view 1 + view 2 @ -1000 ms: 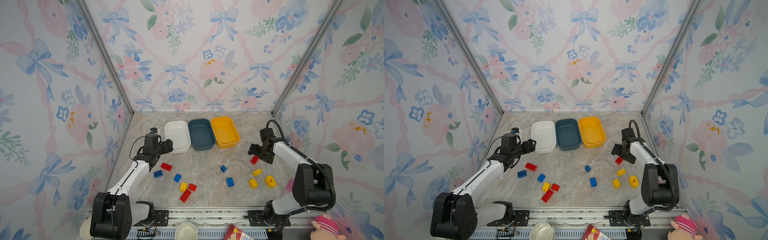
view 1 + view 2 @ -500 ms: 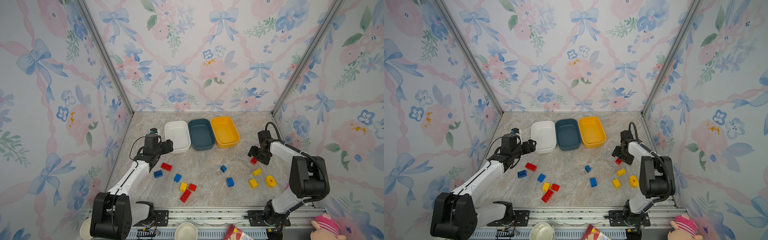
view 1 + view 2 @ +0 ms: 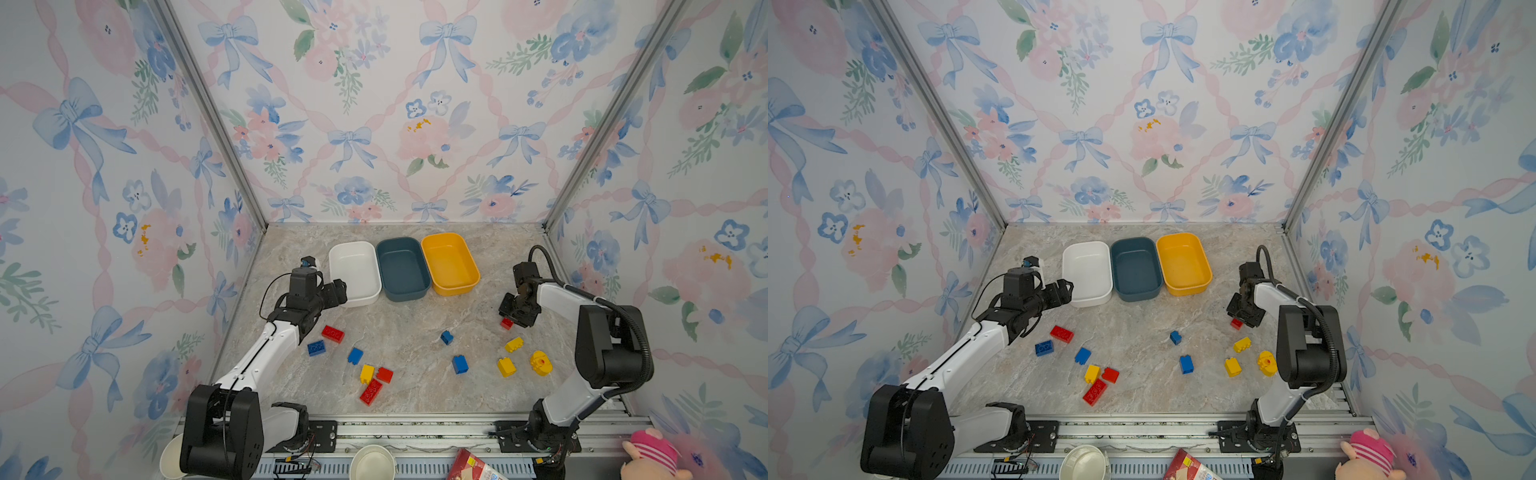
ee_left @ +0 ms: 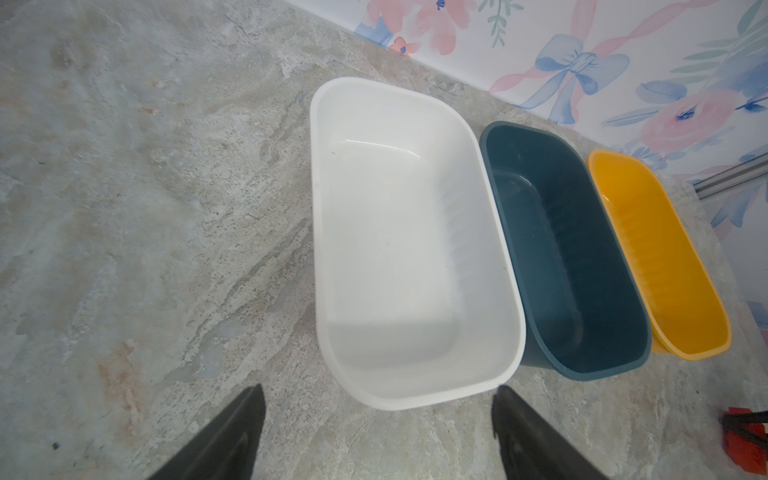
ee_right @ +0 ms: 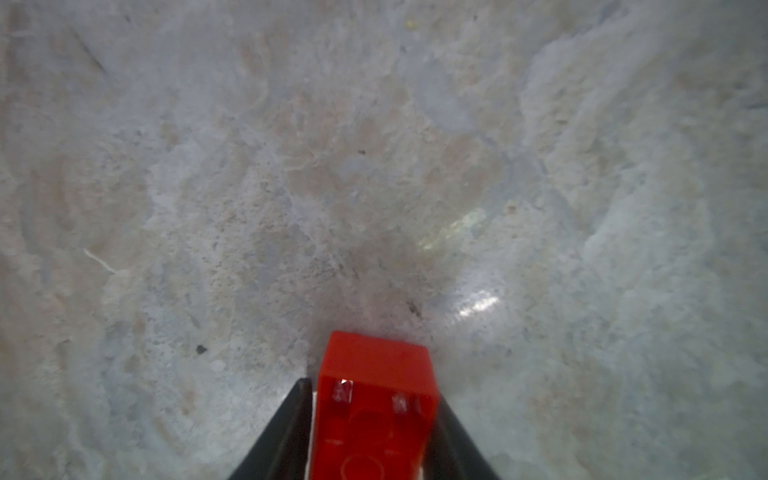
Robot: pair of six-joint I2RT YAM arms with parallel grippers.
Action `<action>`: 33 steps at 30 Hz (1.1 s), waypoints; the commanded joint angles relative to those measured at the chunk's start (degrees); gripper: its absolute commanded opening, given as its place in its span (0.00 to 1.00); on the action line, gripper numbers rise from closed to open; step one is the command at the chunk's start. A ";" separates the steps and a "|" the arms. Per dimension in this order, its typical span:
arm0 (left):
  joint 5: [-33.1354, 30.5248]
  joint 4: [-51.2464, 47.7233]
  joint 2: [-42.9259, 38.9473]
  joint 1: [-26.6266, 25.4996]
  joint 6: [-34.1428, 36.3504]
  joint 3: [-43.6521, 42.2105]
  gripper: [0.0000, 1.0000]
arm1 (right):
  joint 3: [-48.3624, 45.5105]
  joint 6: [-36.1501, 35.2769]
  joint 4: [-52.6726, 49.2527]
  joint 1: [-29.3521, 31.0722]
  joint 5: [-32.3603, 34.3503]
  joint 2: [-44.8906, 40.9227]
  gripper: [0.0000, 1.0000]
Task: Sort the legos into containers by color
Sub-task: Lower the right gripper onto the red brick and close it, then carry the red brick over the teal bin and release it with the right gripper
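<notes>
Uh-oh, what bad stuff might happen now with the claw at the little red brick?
1. The right gripper has the red brick only between its fingertips, so it might slip when lifted.
2. There is a white tub, a teal tub and a yellow tub but no red one, so it might land wrongly.
3. The open left gripper hangs close to the white tub and might bump it.

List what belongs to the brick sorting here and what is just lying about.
Job: red bricks, blue bricks, yellow bricks, white tub, teal tub, yellow tub.
Lying about, beyond the table's front edge: paper cups, pink plush toy, red packet.
</notes>
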 commanded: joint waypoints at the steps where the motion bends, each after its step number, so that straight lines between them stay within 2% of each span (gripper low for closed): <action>1: 0.28 0.44 -1.40 -0.16 -0.30 -0.87 0.87 | -0.24 0.20 -0.25 -0.49 -0.59 0.44 0.37; 5: 0.37 0.43 -1.55 -0.17 -0.40 -1.05 0.88 | -0.07 0.26 -0.72 -0.09 -1.24 -0.54 0.31; 10: 0.42 0.51 -1.83 -0.16 -0.51 -1.05 0.88 | 0.93 -0.08 -2.23 3.31 -1.09 -3.89 0.29; 21: 0.78 0.49 -3.09 -0.16 -1.05 -1.05 0.88 | 10.14 0.03 -6.49 17.91 0.93 -9.19 0.29; 29: 0.99 0.45 -3.22 -0.34 -1.40 -2.98 0.88 | 22.05 -1.19 -3.74 27.89 -0.89 -2.65 0.29; 33: 0.98 0.47 -3.44 -0.33 -1.49 -3.03 0.88 | 29.78 -2.11 -2.59 31.61 -1.57 5.17 0.29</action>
